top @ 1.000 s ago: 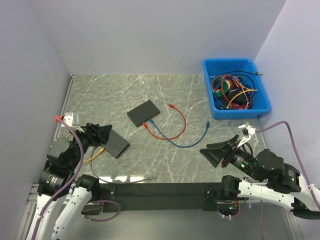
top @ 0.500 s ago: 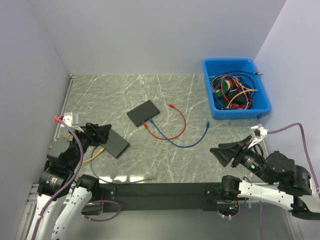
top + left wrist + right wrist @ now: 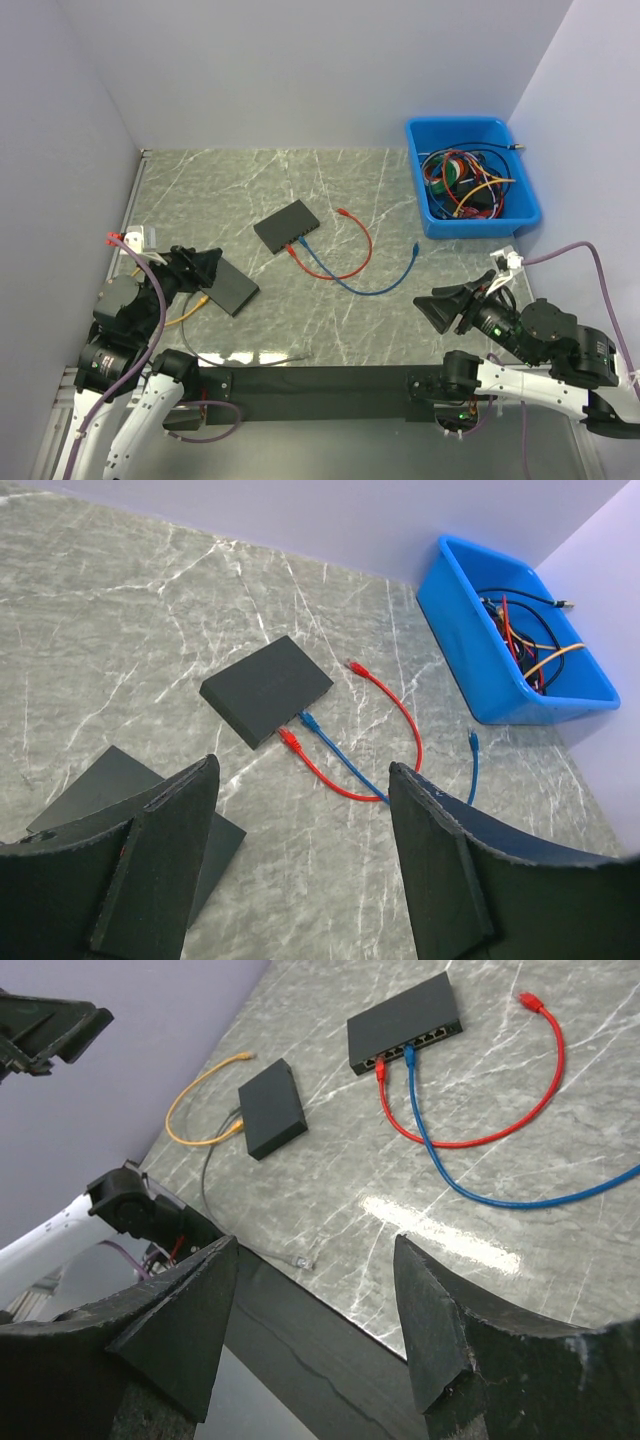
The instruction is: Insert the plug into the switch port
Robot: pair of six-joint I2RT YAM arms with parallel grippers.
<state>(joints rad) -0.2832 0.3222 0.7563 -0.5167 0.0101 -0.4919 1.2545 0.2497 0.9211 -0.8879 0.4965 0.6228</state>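
Both left gripper (image 3: 211, 266) and right gripper (image 3: 429, 306) gape empty; the red cable (image 3: 366, 246) looks light and limp, so pinch its rigid plug (image 3: 344, 212).

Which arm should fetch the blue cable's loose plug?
Right, probably: the loose blue plug lies nearest the open, empty right hand; the left hand sits far across, past the switch.

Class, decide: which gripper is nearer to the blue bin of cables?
Right. The right gripper hovers just nearer the robot than the blue bin; the left gripper is across the table, at its left side.
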